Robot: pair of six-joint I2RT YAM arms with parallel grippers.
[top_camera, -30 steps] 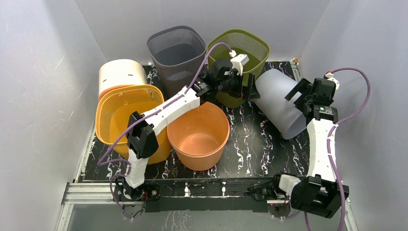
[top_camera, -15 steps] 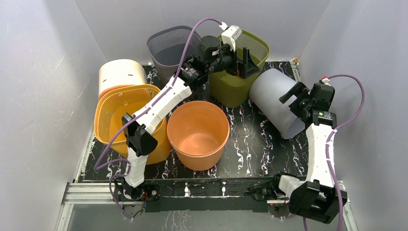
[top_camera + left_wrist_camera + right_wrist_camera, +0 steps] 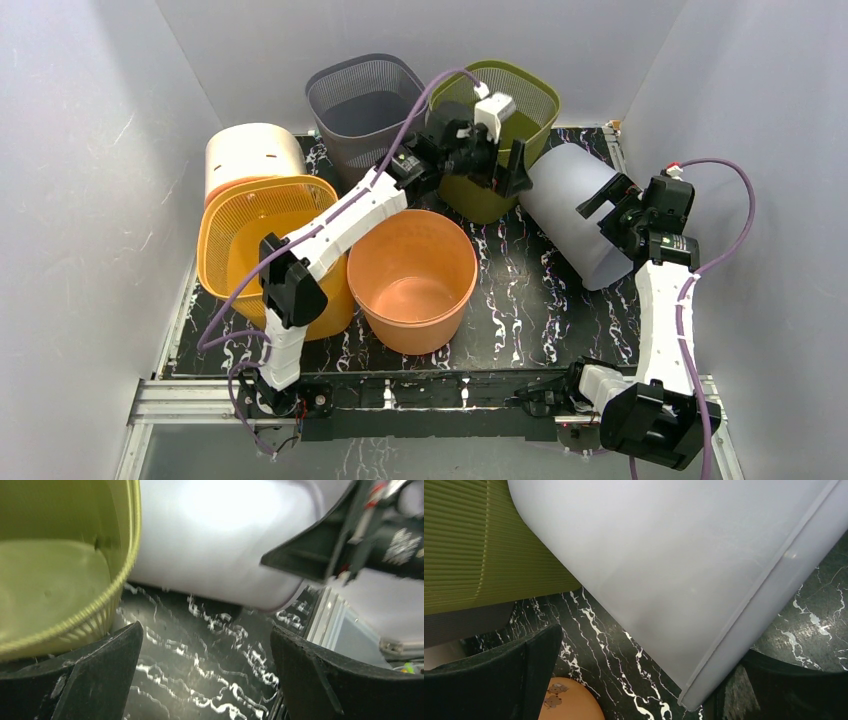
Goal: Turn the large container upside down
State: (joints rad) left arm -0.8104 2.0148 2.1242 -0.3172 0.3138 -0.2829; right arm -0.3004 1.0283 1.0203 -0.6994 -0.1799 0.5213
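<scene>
The large container is a pale grey-white bin (image 3: 565, 215) lying tilted on its side at the right of the black marbled table (image 3: 520, 300), its base by the olive basket. My left gripper (image 3: 508, 165) is open and empty beside the bin's base; in the left wrist view (image 3: 205, 630) the bin (image 3: 220, 540) fills the space above its wide-apart fingers. My right gripper (image 3: 603, 205) is open over the bin's upper side near its rim. In the right wrist view (image 3: 649, 645) the bin (image 3: 664, 555) and its rim run down between the fingers, not clamped.
An olive mesh basket (image 3: 533, 97) and a dark grey mesh basket (image 3: 365, 100) stand at the back. An orange bucket (image 3: 412, 285) stands in the middle. A yellow mesh basket (image 3: 240, 240) and a cream container (image 3: 250, 150) are at the left. Walls close in on both sides.
My left arm rose above the olive basket, then came partway back down beside the bin's base. My right gripper shifted slightly left on the bin. The bin has hardly moved.
</scene>
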